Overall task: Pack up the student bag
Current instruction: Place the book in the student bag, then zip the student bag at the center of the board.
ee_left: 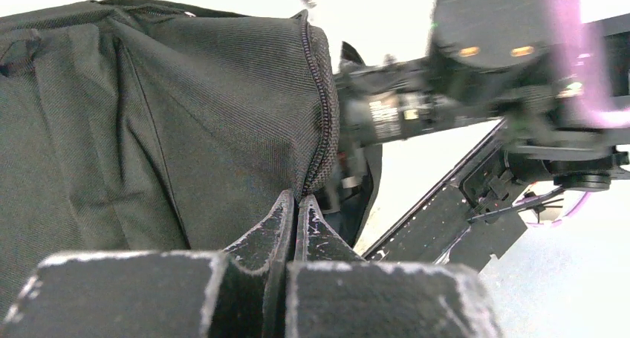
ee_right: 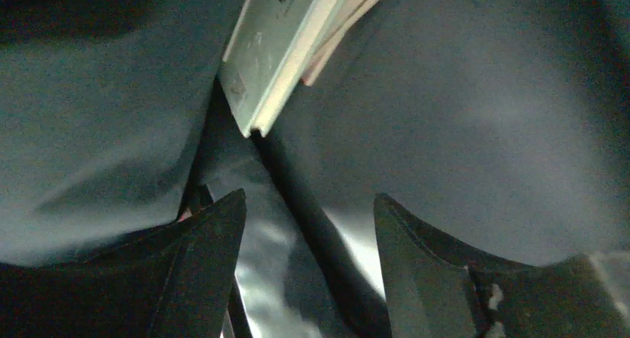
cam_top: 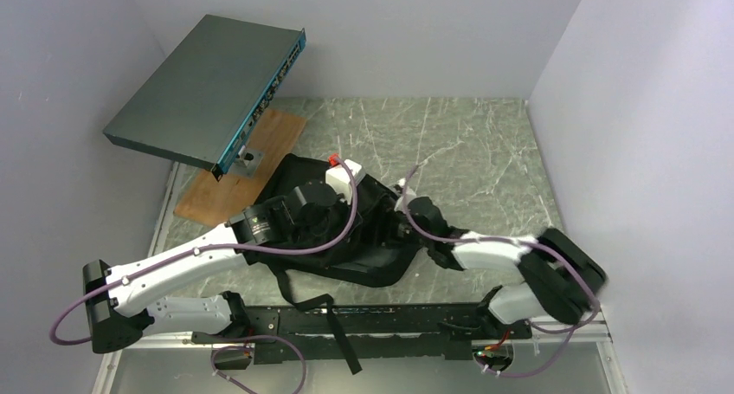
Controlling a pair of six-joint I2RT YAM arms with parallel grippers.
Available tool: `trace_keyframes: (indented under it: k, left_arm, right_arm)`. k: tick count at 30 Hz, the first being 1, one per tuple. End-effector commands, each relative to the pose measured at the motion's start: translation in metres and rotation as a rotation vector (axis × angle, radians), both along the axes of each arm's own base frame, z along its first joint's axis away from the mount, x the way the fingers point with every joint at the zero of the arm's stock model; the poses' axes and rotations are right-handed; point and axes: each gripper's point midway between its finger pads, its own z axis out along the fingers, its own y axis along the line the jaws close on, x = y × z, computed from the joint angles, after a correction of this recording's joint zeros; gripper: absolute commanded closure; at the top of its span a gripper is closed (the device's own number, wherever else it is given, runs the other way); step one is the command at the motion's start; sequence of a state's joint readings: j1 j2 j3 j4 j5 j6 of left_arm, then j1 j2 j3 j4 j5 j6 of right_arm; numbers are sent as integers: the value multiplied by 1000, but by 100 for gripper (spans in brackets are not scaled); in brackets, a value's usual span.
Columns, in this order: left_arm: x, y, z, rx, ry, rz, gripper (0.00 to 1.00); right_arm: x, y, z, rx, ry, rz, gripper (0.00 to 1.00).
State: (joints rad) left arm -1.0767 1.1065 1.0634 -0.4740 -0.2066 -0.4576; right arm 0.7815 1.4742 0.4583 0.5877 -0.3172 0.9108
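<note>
Student bag [ee_left: 186, 108] rim pinched by left gripper [ee_left: 297, 200]; right gripper [ee_right: 308, 204] spread inside near book [ee_right: 286, 41].

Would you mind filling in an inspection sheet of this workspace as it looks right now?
Surface: table top, green with pale veins.
Job's things: student bag lies mid-table, open; what look like books show inside it; a strap trails over the near edge.
Clutter: wooden board at back left; grey flat device tilted above it.
Grippers: left gripper shut on the bag's zipper edge; right gripper open inside the bag, holding nothing.
Cables: purple cables run along both arms, one crossing the bag.
Surroundings: white walls on three sides.
</note>
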Motion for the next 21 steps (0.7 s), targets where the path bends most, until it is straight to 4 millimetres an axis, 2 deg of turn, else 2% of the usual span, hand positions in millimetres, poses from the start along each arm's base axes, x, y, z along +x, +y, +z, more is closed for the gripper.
trace_keyframes:
  k: [1,3,5,7,9,14,17,21]
  left_arm:
    - [3,-2,13,-43,-39,5,100]
    - [6,2,1,9,-39,21,100]
    - [9,7,-10,64,-41,34,100]
    - [10,10,-18,104,-34,39,100]
    - [8,9,-22,115,-21,24,100]
    - [-6,5,-30,70,37,-16,100]
    - [-17,7,-47,54,101,-23,100]
    - [-34,11,-80,57,205,-30,100]
  right_arm:
    - [-5,-74,-6,-339,-175,-70,30]
    - [-5,-113,-1,-469,-201,-164,27]
    - [1,-141,15,-531,-250,-271,30]
    - [8,-161,34,-553,-297,-363,33]
    - [16,-172,54,-555,-343,-432,35]
    - [41,-172,99,-577,-448,-477,40]
    - [62,-166,125,-595,-478,-488,44]
    - [86,-151,140,-515,-452,-449,47]
